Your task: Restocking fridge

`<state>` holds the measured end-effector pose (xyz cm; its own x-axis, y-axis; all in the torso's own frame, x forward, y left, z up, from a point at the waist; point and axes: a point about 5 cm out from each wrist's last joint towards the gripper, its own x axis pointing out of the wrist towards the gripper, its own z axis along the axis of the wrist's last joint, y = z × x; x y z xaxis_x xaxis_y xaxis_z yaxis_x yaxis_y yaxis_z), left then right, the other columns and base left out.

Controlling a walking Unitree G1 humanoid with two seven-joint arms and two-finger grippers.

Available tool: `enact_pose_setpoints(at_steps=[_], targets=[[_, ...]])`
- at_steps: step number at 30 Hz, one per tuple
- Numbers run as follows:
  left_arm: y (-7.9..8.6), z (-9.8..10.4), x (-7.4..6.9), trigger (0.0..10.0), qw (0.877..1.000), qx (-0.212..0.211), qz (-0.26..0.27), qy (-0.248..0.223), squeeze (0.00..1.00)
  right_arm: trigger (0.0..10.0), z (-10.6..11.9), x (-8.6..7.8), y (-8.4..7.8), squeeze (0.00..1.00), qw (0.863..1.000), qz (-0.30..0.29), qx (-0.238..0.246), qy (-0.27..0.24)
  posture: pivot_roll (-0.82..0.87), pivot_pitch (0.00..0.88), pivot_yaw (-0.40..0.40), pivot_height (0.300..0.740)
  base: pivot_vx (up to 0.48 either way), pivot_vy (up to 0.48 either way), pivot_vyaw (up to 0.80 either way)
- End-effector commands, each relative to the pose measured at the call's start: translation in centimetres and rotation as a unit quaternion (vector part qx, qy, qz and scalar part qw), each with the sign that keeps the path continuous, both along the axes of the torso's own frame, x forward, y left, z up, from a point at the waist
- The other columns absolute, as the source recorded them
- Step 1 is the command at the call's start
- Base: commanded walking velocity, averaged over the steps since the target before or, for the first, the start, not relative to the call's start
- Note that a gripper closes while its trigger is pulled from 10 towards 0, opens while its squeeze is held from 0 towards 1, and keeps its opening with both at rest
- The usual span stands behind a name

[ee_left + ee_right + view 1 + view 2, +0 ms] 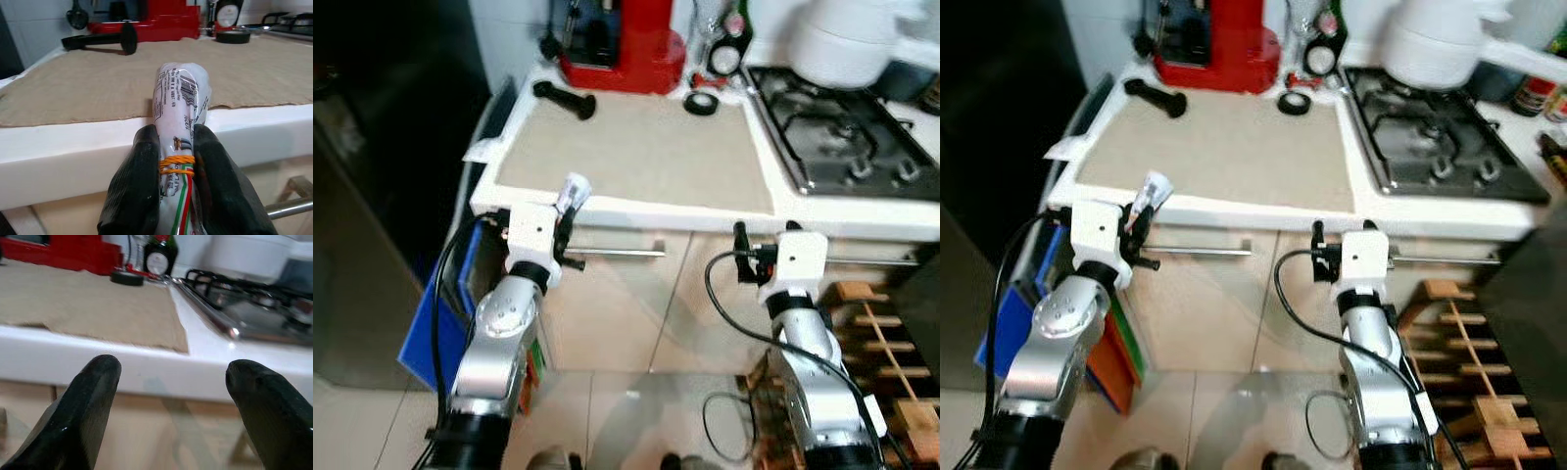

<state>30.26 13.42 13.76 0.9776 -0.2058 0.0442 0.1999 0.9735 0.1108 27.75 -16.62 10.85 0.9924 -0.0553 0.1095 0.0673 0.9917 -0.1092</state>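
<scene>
The left gripper [177, 171] was clamped on a slim white wrapped packet [180, 105], fingers [139, 181] pinching it at its orange band, probably to carry it clear of the counter edge for stocking. The packet was held just in front of the white counter [607, 208] rim, not resting on it. Its long axis ran along the fingers, free end pointing up and toward the beige mat [636, 147]. The right gripper [171, 406] stood empty, fingers spread, near the same rim. Farther back sat a red appliance [626, 44] and the gas hob [842, 127].
</scene>
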Motion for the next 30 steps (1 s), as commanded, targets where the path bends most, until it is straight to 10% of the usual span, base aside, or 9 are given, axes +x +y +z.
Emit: enact_pose_setpoints(at_steps=[1, 30], targets=[[0.4, -0.7, 0.0, 10.0, 1.0, 0.005, 0.005, 0.014, 0.0, 10.0, -0.3, -0.1, -0.2, 0.0, 1.0, -0.017, 0.014, -0.001, 0.15, 0.015, 0.024, 0.74, -0.274, 0.0, 0.0], [0.0, -0.9, 0.8, 10.0, 1.0, 0.003, -0.007, 0.017, 0.0, 10.0, -0.4, 0.1, -0.1, 0.0, 1.0, -0.021, 0.006, -0.019, 0.14, 0.019, 0.038, 0.74, -0.248, 0.0, 0.0]])
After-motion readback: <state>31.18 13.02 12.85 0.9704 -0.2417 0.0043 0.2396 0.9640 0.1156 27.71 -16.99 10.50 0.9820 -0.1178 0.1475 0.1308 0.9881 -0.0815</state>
